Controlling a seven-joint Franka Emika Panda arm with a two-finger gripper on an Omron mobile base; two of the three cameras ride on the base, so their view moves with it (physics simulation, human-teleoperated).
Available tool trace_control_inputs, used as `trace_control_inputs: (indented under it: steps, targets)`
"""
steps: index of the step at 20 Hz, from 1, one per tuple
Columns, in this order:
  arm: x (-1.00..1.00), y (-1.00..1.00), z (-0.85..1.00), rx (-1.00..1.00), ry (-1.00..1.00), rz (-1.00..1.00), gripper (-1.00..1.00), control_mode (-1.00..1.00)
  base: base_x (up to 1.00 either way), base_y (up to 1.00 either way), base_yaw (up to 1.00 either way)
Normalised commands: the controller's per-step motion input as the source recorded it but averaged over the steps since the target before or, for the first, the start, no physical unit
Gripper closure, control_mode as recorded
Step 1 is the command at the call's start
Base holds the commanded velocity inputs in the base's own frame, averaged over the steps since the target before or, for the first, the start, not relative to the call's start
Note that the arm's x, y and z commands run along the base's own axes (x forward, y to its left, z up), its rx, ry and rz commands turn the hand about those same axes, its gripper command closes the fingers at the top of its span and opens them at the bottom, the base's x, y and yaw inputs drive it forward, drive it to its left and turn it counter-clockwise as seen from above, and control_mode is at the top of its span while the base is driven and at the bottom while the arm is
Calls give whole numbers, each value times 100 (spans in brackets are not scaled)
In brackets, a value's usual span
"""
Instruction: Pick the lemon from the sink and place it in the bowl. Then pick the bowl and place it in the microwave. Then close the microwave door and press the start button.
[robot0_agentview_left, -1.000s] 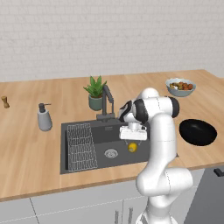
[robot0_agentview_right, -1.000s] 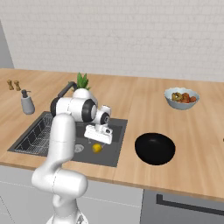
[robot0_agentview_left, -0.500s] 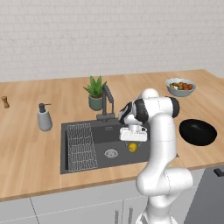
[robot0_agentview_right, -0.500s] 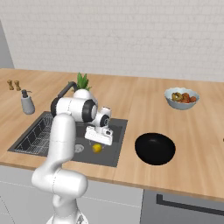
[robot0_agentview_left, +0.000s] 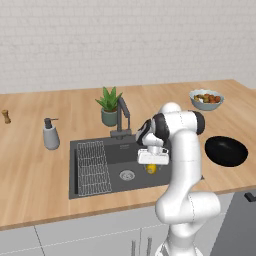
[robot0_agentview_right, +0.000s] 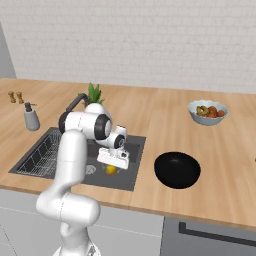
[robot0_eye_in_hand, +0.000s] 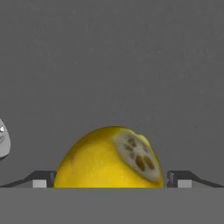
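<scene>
Claw straddles the lemon in the sink.

From my remote seat the room looks pretty plain: a white brick wall runs along the back, evenly lit with no harsh shadows. In front of it there's a long light wood tabletop. Under the front edge I can see pale grey cabinet fronts with thin handles. On the right base view there's a darker grey front with a bar handle, below the tabletop's right end.
</scene>
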Motion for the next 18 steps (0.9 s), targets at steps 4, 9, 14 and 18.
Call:
trace_control_inputs:
  steps: [4,9,14,18]
  targets:
    - [-17,0,-21,0,0,0,100,-100,0,0,0]
    - [-6,0,0,1,0,0,100,-100,0,0,0]
    - [-1,-5,42,0,-4,0,100,-100,0,0,0]
    - [-1,-35,100,4,-1,0,100,-100,0,0,0]
